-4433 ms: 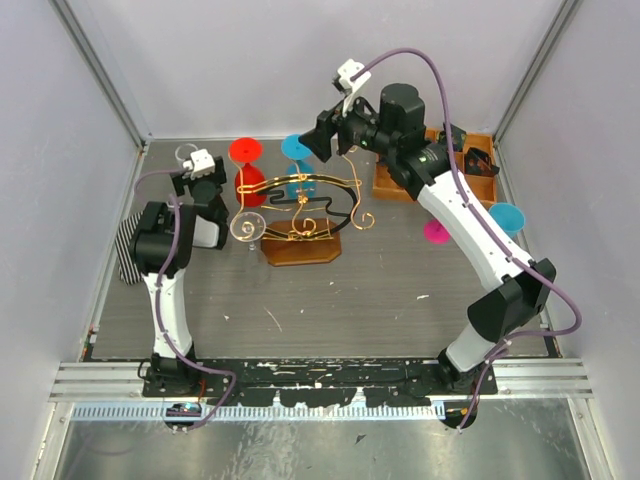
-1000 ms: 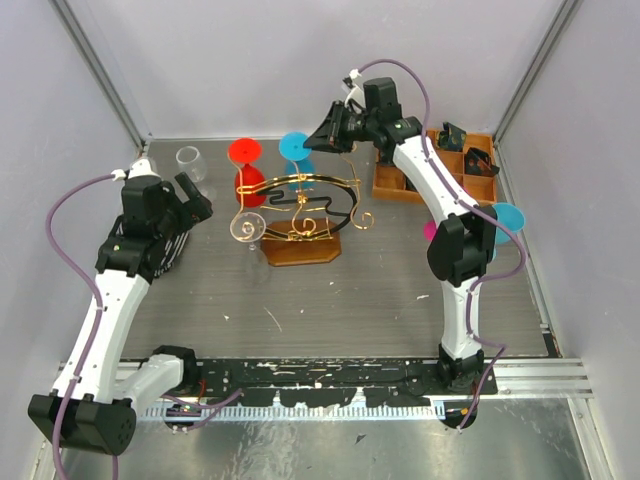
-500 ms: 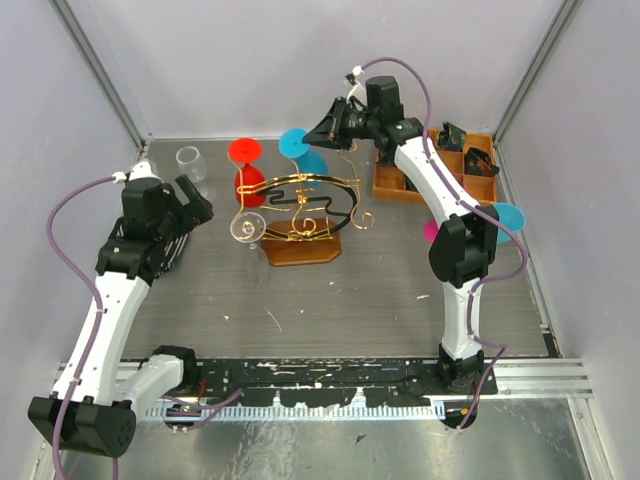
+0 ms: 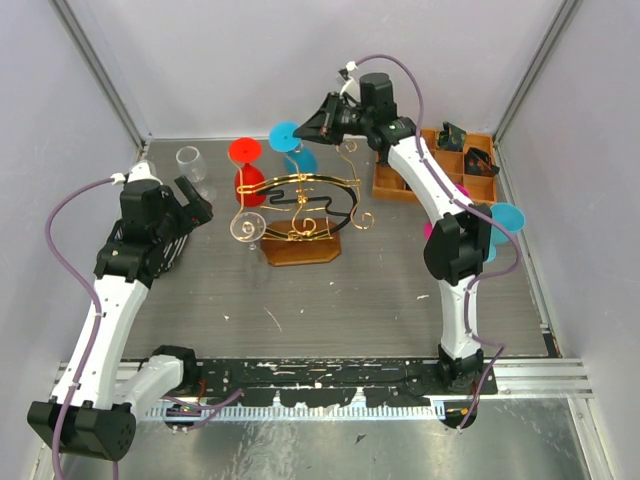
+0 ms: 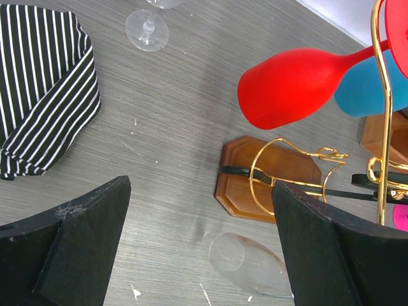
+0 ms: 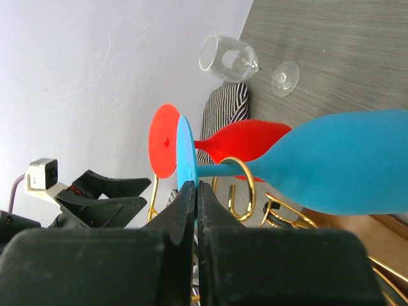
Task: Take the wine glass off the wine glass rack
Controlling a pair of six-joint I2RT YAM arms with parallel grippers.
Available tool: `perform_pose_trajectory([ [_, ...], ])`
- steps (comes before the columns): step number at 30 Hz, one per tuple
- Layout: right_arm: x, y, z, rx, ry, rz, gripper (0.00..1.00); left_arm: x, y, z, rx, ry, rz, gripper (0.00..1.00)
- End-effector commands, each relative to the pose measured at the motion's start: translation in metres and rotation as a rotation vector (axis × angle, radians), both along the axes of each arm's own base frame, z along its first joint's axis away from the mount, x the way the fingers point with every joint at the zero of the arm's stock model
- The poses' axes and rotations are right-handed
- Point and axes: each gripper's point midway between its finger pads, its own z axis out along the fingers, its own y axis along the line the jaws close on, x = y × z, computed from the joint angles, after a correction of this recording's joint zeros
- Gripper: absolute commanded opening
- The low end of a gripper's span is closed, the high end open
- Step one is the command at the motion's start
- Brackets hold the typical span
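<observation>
Since a second ago, the blue glass (image 4: 287, 135) has been drawn slightly back and left together with the right gripper (image 4: 318, 122), whose jaws have been brought together on the rim of the glass's flat foot. In the right wrist view the disc is seen pinched edge-on between the pads.

The glass has not yet been freed. It hangs at the rear of the rack (image 4: 300, 205), just beside the red glass (image 4: 246, 152), and its stem is seen threaded through a gold wire loop, with the bowl hanging below.

The left gripper (image 5: 199, 191) is held well apart from the rack, over the table, with its jaws spread wide and nothing between them.

The glass is judged to be light, stiff and smooth, with a thin stem that could snap if it were levered against the wire. Whether it is glass or plastic cannot be told. A pinch on the foot's rim is judged a narrow hold, since the bowl's weight could swing the piece about the pads. The stem should therefore be slid out along the open slot, not twisted or pulled upward.
</observation>
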Motion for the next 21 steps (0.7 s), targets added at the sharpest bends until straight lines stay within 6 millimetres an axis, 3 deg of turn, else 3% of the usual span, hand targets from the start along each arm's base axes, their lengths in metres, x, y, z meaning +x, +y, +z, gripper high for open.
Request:
perform_pose_trajectory([
  [1, -0.017, 0.02, 0.041, 0.067, -0.122, 0.08, 0.01, -0.003, -0.001, -0.006, -0.003, 0.017, -0.007, 0.99],
  [7, -0.04, 0.014, 0.039, 0.051, -0.119, 0.121, 0.01, -0.005, -0.001, -0.007, -0.004, 0.021, -0.006, 0.99],
  [13, -0.059, -0.01, 0.041, 0.026, -0.117, 0.095, 0.01, -0.006, -0.002, -0.007, -0.011, 0.019, -0.008, 0.99],
  [21, -0.065, -0.039, 0.076, 0.024, -0.177, 0.047, 0.01, -0.009, 0.0, 0.0, -0.007, 0.006, -0.003, 0.99],
])
